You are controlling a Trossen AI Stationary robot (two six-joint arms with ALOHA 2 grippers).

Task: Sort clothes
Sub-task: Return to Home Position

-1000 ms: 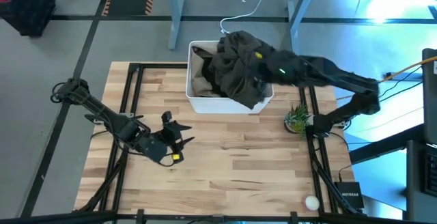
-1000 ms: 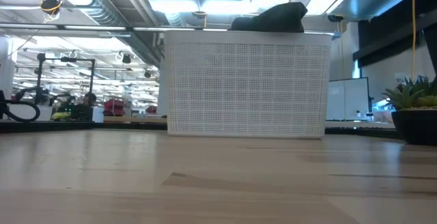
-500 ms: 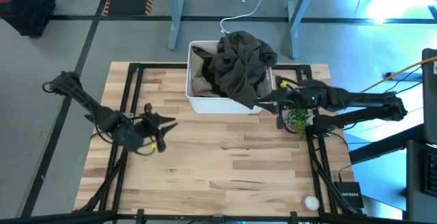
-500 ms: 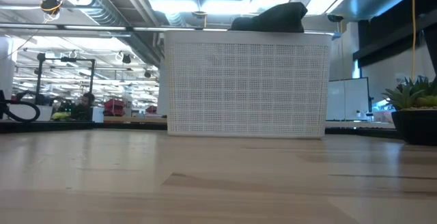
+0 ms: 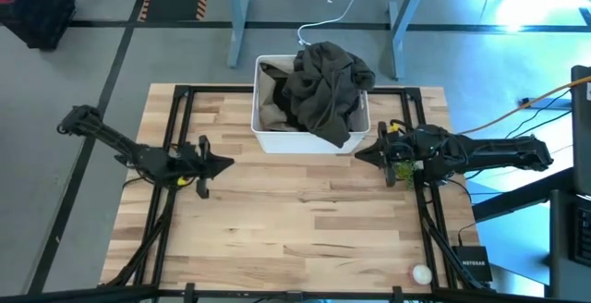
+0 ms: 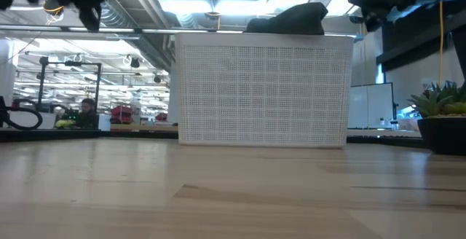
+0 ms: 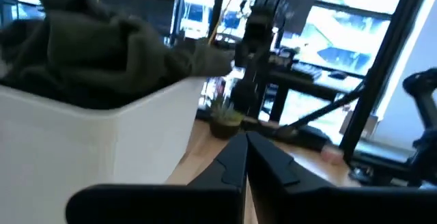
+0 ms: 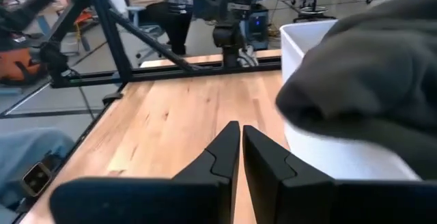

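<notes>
A dark olive-grey garment (image 5: 321, 89) lies heaped on the white bin (image 5: 261, 137) and hangs over its near right rim; it also shows in the low view (image 6: 291, 17) and both wrist views (image 7: 89, 46) (image 8: 369, 80). A tan garment (image 5: 271, 109) lies inside the bin at its left. My left gripper (image 5: 227, 163) is shut and empty above the table, left of the bin, pointing toward the table's right (image 7: 244, 141). My right gripper (image 5: 360, 153) is shut and empty by the bin's near right corner, pointing toward the table's left (image 8: 240, 128).
A small potted plant (image 5: 403, 162) stands right of the bin, under my right arm. A white ball (image 5: 421, 272) and a black box (image 5: 474, 268) lie at the near right corner. Black frame rails (image 5: 175, 127) run along both sides. Bare wood (image 5: 305, 220) lies in front of the bin.
My right gripper has drawn back from above the bin toward the table's right and near side and now points left beside the bin. My left gripper has gone toward the table's left and far side and turned toward the right. The olive-grey garment stays heaped on the bin.
</notes>
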